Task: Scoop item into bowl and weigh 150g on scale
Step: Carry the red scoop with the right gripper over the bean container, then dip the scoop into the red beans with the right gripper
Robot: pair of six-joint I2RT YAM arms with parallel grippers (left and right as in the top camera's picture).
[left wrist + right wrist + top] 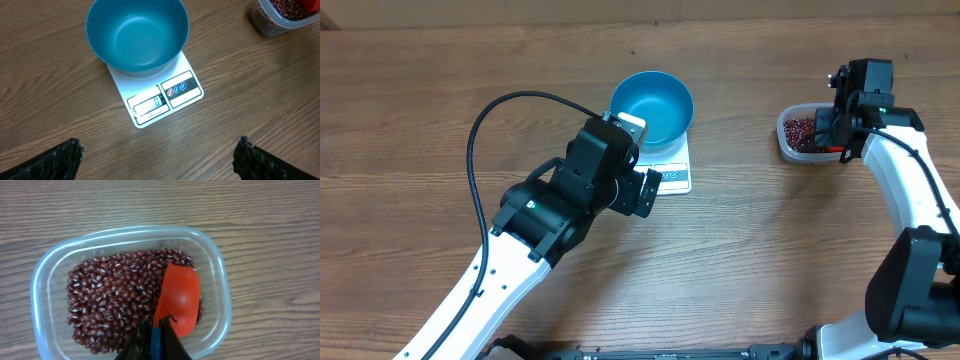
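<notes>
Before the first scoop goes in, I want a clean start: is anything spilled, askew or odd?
Nothing stands out. The blue bowl sits upright and empty on the scale; the beans all lie inside the clear container, with the red scoop among them.

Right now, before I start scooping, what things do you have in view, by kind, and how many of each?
Round sky-blue plastic bowl: 1
Flat white rectangular kitchen scale: 1
Clear rounded-rectangular plastic container: 1
Orange-red plastic scoop: 1
Pile of small dark red beans: 1
Total: 5
</notes>
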